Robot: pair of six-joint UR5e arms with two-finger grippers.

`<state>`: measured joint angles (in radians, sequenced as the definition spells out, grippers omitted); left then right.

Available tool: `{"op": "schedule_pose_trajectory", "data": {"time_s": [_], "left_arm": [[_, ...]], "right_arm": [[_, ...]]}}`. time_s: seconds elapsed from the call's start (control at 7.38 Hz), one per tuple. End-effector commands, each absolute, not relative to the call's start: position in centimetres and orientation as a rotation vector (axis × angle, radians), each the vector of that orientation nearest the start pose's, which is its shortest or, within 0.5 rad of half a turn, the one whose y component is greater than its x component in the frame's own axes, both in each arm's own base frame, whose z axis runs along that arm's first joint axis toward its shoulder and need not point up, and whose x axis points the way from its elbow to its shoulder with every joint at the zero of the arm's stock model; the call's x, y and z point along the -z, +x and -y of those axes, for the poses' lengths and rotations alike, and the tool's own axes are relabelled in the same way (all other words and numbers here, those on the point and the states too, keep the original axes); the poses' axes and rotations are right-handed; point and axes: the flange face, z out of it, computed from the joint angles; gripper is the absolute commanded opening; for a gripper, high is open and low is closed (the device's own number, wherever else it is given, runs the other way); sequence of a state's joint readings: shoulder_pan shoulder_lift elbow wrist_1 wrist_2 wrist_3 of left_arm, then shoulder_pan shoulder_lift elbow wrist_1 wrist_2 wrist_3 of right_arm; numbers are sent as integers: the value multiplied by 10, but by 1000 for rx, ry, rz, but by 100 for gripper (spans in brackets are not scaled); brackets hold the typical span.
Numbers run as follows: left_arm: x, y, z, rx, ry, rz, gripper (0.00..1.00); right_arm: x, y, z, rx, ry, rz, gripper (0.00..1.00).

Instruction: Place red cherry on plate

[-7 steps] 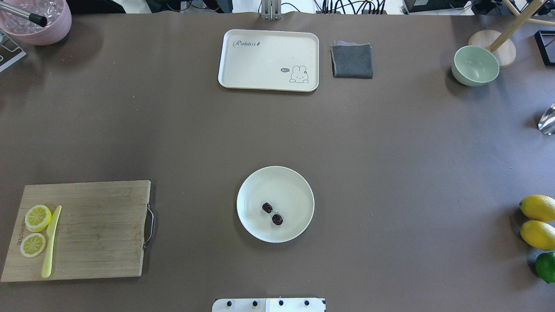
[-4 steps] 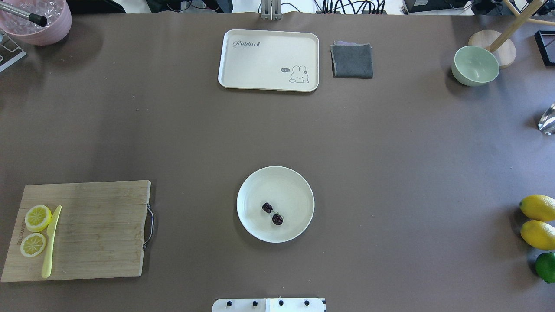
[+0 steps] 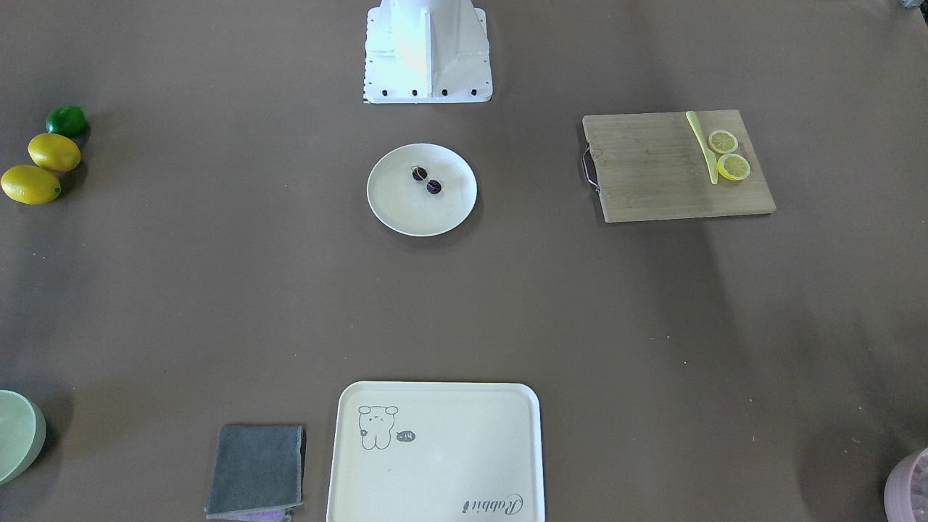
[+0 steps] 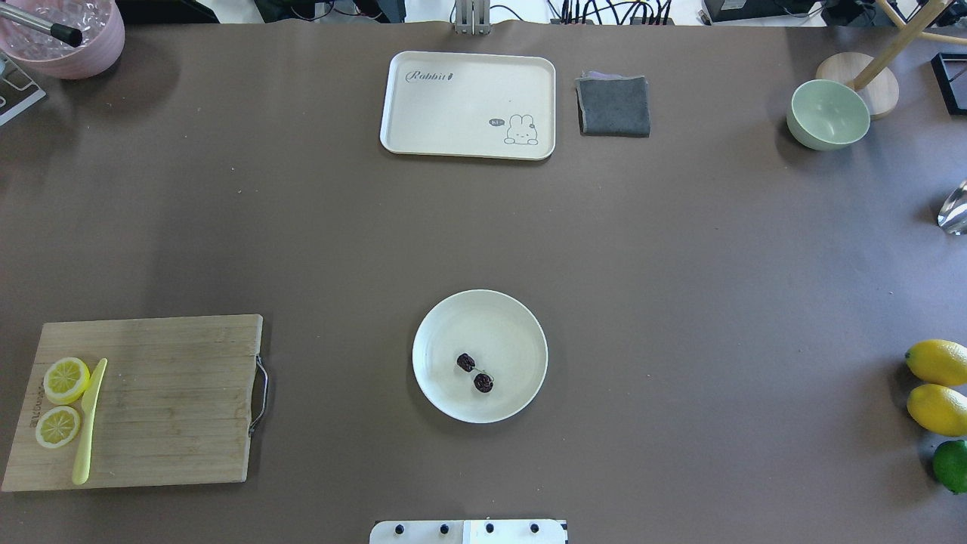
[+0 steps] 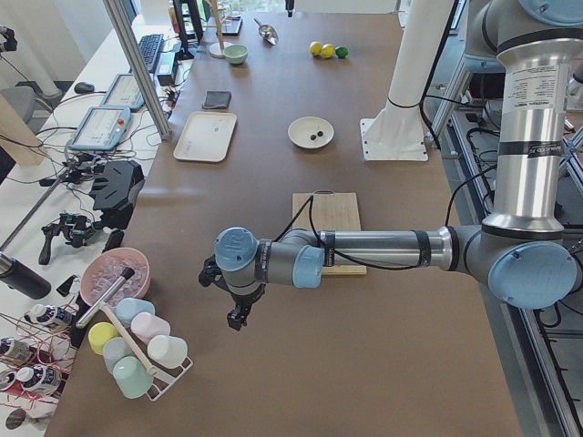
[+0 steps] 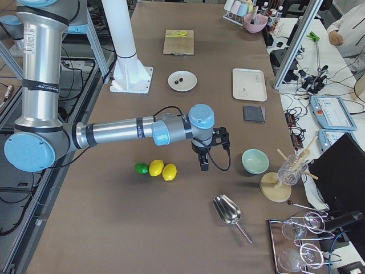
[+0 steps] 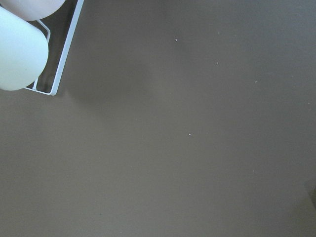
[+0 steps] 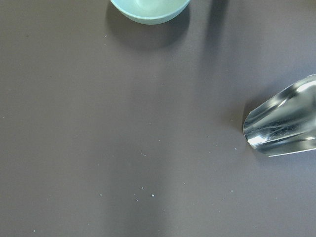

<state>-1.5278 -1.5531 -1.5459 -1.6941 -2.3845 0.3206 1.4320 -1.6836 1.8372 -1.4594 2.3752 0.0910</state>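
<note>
The red cherry (image 4: 483,383), a pair of dark maroon fruits on one stem, lies inside the round cream plate (image 4: 498,321) near the robot's base, also visible from the front as the cherry (image 3: 433,186) on the plate (image 3: 413,210). Neither gripper is near it. My left gripper (image 5: 239,317) hangs over bare table at the left end, next to a cup rack. My right gripper (image 6: 203,165) hangs over the table at the right end, between the lemons and the green bowl. Both show only in the side views, so I cannot tell whether they are open or shut.
A wooden cutting board (image 4: 166,400) with lemon slices (image 4: 66,379) and a yellow knife (image 4: 89,423) lies at the left. The rabbit tray (image 4: 468,102), grey cloth (image 4: 613,106) and green bowl (image 4: 828,113) sit at the far side. Lemons (image 4: 937,385), a lime (image 4: 952,465) and a metal scoop (image 6: 228,211) are at the right.
</note>
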Motion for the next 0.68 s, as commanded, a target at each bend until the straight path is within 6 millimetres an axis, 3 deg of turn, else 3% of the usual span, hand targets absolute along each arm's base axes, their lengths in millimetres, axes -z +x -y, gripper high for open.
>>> {"op": "schedule_pose_trajectory", "data": {"time_s": [0.0, 0.54], "left_arm": [[-669, -39, 489, -371, 183, -811, 98], [-667, -39, 490, -369, 178, -813, 98]], "right_arm": [[-567, 1, 458, 155, 157, 821, 100], [-570, 2, 455, 175, 161, 815, 100]]}}
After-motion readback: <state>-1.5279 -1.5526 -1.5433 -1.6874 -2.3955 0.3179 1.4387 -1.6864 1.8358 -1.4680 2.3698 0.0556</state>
